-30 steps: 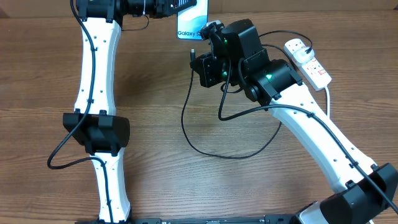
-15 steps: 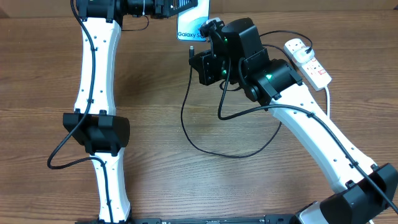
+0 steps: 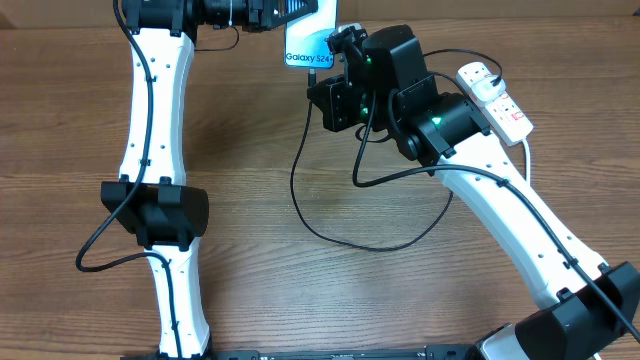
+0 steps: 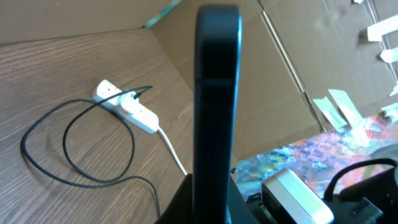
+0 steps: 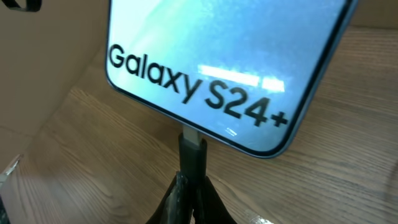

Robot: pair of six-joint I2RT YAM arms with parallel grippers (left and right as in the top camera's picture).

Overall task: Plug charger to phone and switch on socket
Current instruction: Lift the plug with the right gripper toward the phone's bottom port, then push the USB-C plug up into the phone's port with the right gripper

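Observation:
My left gripper (image 3: 280,12) is shut on the phone (image 3: 308,45) and holds it above the table's far edge, its light blue screen reading "Galaxy S24+". In the left wrist view the phone (image 4: 217,93) stands edge-on between the fingers (image 4: 211,208). My right gripper (image 3: 320,85) is shut on the charger's connector tip (image 5: 193,152), which meets the phone's lower edge (image 5: 224,62); the fingers (image 5: 194,196) pinch just below it. The black cable (image 3: 350,240) loops over the table to the socket (image 3: 493,97), a white power strip at the far right.
The socket (image 4: 127,107) and cable loops (image 4: 74,155) lie on the wooden table. A cardboard wall (image 4: 249,74) stands behind the table's far edge. The power strip's white cord (image 3: 527,150) runs off beside the right arm.
My right gripper has moved slightly forward with the connector, bringing its tip against the phone's lower edge. The left arm and the phone have stayed still.

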